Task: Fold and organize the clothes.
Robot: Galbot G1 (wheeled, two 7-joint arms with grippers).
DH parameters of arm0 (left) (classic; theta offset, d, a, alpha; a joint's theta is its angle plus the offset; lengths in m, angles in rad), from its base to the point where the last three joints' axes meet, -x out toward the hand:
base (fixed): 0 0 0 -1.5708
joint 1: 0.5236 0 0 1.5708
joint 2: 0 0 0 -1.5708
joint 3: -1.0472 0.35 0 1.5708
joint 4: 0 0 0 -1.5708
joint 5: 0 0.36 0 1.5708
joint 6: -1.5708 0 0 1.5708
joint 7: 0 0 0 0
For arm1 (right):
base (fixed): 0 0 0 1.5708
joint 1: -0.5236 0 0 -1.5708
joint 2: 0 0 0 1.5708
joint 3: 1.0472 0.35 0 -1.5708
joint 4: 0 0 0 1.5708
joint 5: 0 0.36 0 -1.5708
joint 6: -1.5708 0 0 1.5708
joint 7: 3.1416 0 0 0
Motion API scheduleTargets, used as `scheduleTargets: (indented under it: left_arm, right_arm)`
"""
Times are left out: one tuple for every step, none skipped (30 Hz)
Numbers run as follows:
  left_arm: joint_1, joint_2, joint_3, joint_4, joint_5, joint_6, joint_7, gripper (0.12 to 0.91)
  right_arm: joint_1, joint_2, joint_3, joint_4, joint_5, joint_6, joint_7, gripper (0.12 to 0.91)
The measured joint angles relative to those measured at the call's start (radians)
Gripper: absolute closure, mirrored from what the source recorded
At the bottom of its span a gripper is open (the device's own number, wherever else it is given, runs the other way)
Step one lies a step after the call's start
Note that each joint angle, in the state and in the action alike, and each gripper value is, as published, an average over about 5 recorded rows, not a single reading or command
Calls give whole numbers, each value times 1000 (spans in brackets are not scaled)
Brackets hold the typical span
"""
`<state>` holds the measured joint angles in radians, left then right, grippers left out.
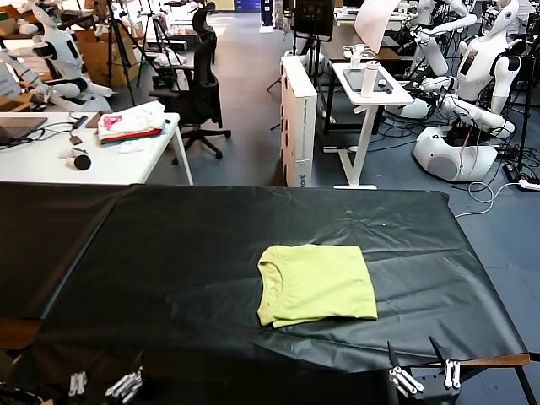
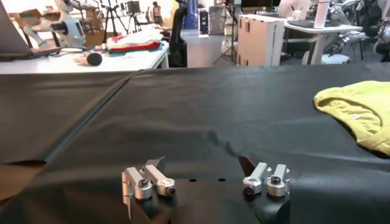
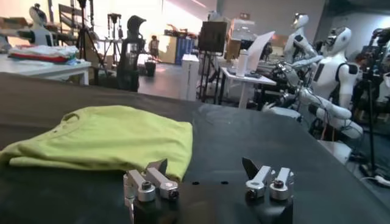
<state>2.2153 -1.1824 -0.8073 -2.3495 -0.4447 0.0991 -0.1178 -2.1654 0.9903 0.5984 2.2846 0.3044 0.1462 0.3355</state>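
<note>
Our left gripper (image 1: 105,385) waits at the near edge of the black-covered table (image 1: 169,253), fingers spread and holding nothing, parked low so the work surface ahead stays free. Ahead of it and off toward our right side lies the lime-yellow T-shirt (image 1: 317,283), already folded into a compact rectangle with its crew neck turned toward the left gripper. Our right gripper (image 1: 422,376), likewise spread and empty, sits just short of the shirt's near edge; we judge the fold largely done, with tidying left.
</note>
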Motion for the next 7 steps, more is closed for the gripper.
scheduleTargets:
  left_arm:
    - [1,0,0,1,0,1,2,123]
    - [1,0,0,1,0,2,4,123]
    - [2,0,-1,1,0,2,6,123]
    - [2,0,-1,1,0,3,8,123]
    - [2,0,-1,2,0,3,9,123]
    - [2,0,-1,2,0,4,10,123]
    - [2,0,-1,2,-1,4,10,123]
  right_arm:
    - [-3,0,0,1,0,0,0,118]
    - [-6,1,0,1,0,0,0,118]
    - [-8,1,-1,2,0,0,0,118]
    - [-10,1,-1,2,0,0,0,118]
    - [-12,1,-1,2,1,0,0,118]
    - [-13,1,-1,2,1,0,0,118]
    - [-14,1,-1,3,1,0,0,118]
